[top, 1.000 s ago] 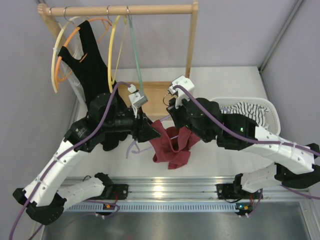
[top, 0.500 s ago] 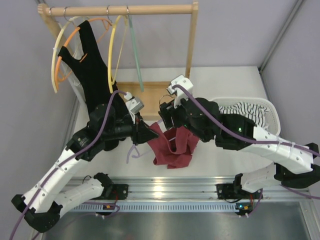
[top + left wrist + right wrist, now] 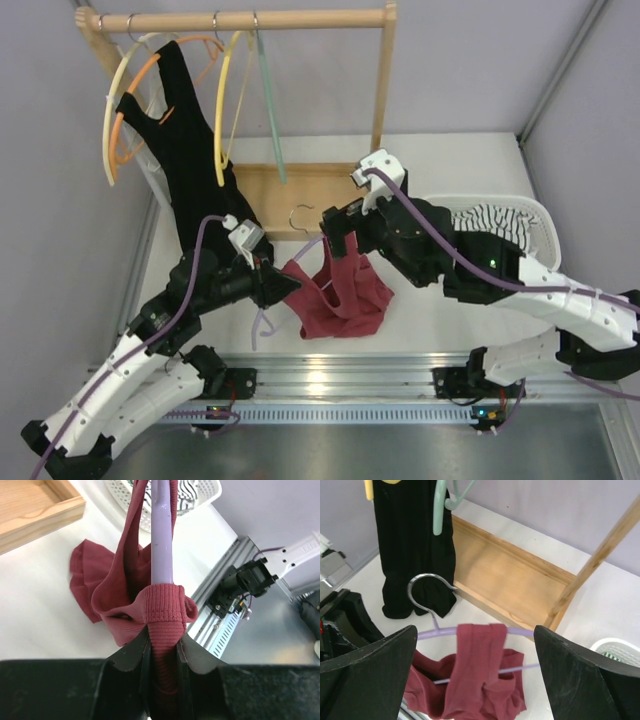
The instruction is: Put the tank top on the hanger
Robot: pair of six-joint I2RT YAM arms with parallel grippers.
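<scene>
1. While the left tool (image 3: 162, 637) is clamped on one end of the hanger (image 3: 161, 540) through the ribbed hem of the tank top (image 3: 340, 295), the hanger is propped up off the counter (image 3: 450, 170).
2. One strap is draped over the hanger bar. The rest sags toward the counter's near edge, around its middle.
3. Right tool (image 3: 475, 627) gapes wide and empty, facing the hanger. It is probably positioned to dress the loose side.

One overhead; two close on hanger (image 3: 161, 540)
</scene>
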